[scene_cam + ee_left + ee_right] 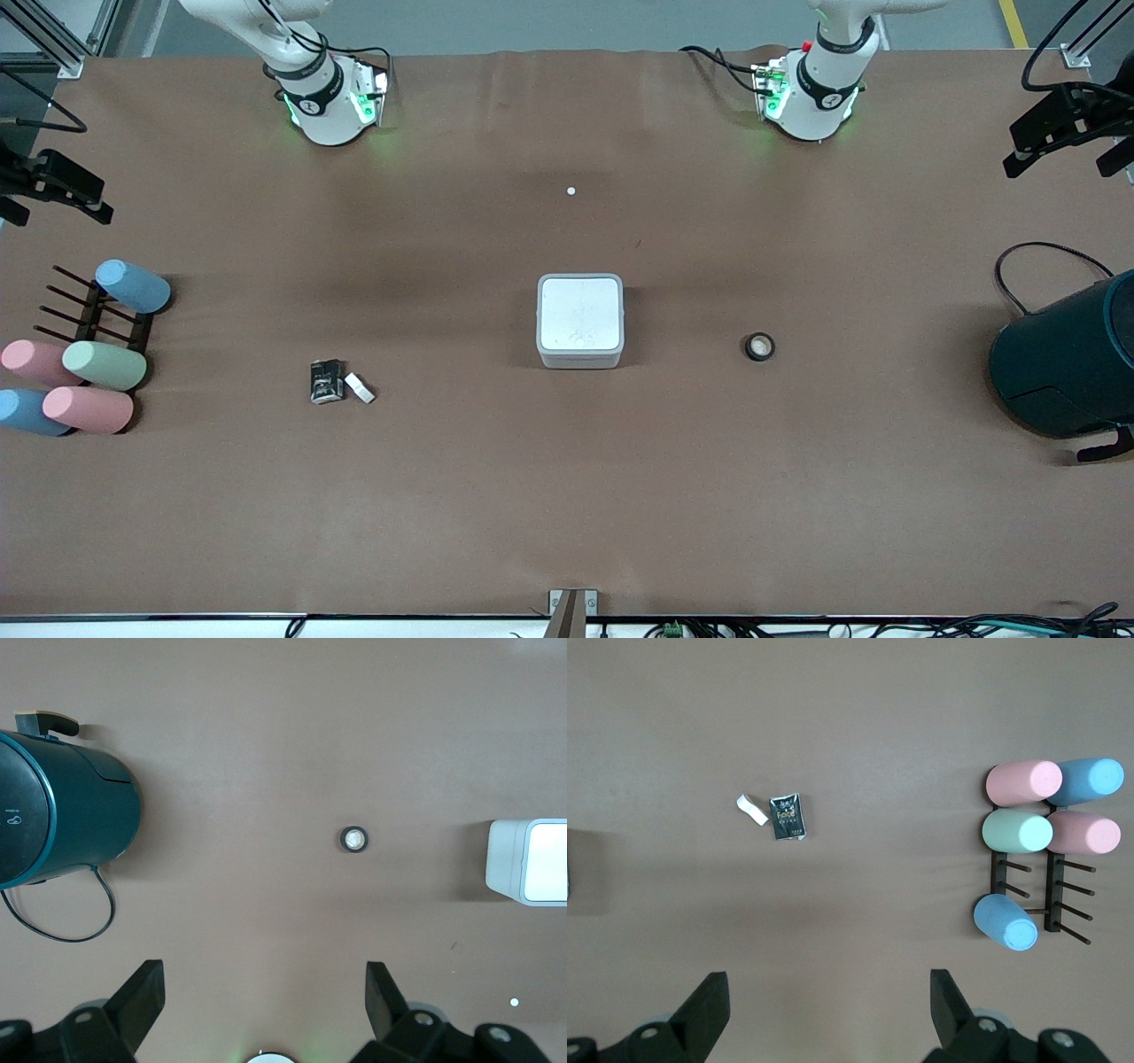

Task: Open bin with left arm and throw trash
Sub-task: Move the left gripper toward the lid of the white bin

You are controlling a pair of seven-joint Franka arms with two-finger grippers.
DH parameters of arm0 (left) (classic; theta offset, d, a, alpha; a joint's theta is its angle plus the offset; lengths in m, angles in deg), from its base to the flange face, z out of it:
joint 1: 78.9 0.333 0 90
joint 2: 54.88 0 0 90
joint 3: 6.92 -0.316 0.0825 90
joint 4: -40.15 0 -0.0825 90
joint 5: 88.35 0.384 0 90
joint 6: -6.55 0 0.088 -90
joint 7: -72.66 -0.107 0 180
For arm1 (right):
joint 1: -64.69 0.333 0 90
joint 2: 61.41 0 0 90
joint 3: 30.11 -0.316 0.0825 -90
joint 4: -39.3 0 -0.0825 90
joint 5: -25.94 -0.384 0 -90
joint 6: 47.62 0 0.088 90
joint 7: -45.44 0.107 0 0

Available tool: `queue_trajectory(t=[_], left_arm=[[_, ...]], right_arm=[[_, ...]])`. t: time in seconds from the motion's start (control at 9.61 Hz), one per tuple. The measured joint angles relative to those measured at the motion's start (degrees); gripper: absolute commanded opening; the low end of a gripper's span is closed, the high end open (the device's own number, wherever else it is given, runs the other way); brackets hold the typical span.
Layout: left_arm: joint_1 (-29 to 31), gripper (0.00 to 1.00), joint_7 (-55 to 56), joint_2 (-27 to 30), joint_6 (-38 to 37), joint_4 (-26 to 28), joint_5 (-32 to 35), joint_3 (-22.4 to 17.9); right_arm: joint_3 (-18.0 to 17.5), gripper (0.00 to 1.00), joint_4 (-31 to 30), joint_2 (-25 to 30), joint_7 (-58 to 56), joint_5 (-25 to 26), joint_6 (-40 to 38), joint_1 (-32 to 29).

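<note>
Lid-shut bin [580, 321] sits mid-table, both grippers [264, 992] [829, 997] high with fingers spread wide.

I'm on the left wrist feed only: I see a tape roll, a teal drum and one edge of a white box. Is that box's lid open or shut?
Observer: Shut. The front view shows the bin with its flat lid down, at mid-table.
Operator: Any other trash besides the roll?
Observer: Yes. A black wrapper and a small white block lie side by side, toward the right arm's end of the table and slightly nearer the front camera than the bin.
Operator: Is the right gripper busy?
Observer: No. Its wrist view shows the right gripper open and empty, high over the bare table, with the wrapper in its view.
</note>
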Motion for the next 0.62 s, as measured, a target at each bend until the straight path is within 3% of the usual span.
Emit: queue_trajectory(t=[0.31,0.42,0.62], left_arm=[[-0.2,0.99,0.1,-0.6,-0.1,0.6,0.0,0.1],[-0.6,0.82,0.1,-1.2,-0.1,1.2,-0.1,0.2],[-4.5,0.23,1.9,-2.8,0.0,2.6,-0.4,0.4]], right_arm=[[0.0,1.00,0.0,0.0,2.4,-0.2,0.1,0.0],[0.0,1.00,0.0,0.0,2.5,-0.2,0.1,0.0],[0.1,1.00,0.0,0.0,2.5,-0.2,0.1,0.0]])
